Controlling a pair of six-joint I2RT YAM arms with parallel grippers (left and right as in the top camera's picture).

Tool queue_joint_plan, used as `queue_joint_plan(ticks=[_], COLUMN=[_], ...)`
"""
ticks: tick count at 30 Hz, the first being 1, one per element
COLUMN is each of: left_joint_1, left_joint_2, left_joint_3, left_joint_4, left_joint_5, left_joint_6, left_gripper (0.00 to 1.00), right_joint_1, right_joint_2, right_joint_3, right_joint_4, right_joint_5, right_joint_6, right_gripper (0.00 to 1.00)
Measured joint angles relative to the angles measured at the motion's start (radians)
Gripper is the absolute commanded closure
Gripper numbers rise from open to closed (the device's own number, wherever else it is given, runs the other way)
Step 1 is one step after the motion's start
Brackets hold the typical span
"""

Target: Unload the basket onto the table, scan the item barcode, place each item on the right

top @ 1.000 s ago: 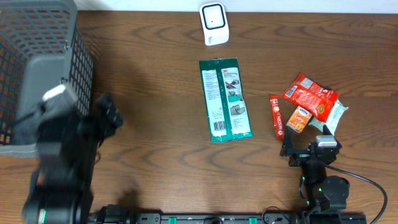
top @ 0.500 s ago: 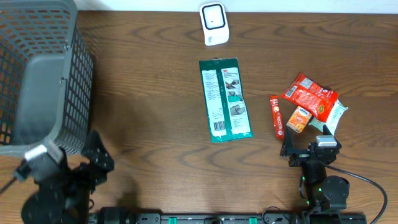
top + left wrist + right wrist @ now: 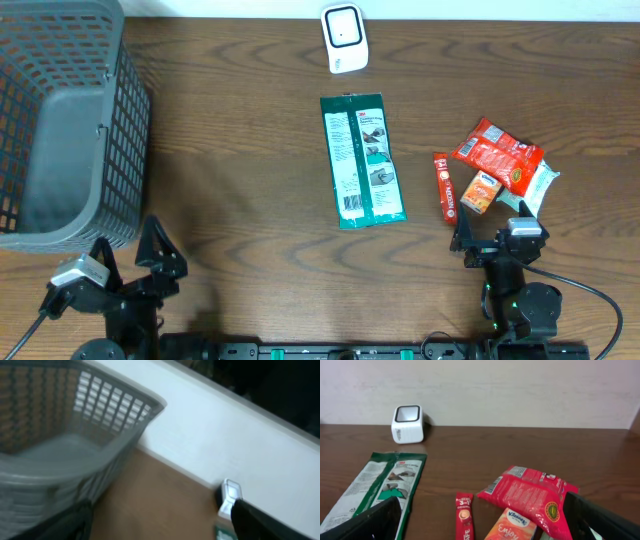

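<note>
Basket (image 3: 128,140) left, green packet (image 3: 362,160) near scanner (image 3: 344,38)

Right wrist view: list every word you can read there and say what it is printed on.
"Kleenex" and "Enjoy": on the orange tissue pack.
"3in1": on the red stick sachet.
Too small to read: the print on the green packet and on the red snack bag.
The text on the white scanner is too small to read.
</note>
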Motion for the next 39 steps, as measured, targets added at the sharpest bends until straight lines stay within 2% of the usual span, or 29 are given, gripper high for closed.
queue_joint_plan(ticks=[11, 16, 24, 33, 39], left_joint_1=[0.000, 0.000, 0.000, 0.000, 0.000], left_joint_2=[-0.040, -0.040, -0.040, -0.040, -0.040], left_joint_3=[-0.343, -0.474, -0.591, -0.612, -0.612], left_joint_4=[0.674, 0.832, 0.823, 0.583, 0.556], left_joint_5=[0.060, 0.088, 0.109, 0.109, 0.148], left_joint_6=[-0.002, -0.002, -0.002, 0.001, 0.106], left_gripper=[0.12, 0.11, 0.11, 0.11, 0.11], right_joint_1=[0.000, 0.000, 0.000, 0.000, 0.000], right_joint_2=[0.000, 0.000, 0.000, 0.000, 0.000], right_joint_3=[0.000, 0.000, 0.000, 0.000, 0.000], right_joint_4=[-0.001, -0.001, 0.000, 0.000, -0.001], right_joint_5=[0.000, 0.000, 0.000, 0.000, 0.000], right_joint_6=[0.000, 0.000, 0.000, 0.000, 0.000], right_gripper=[0.01, 0.01, 0.01, 0.01, 0.01])
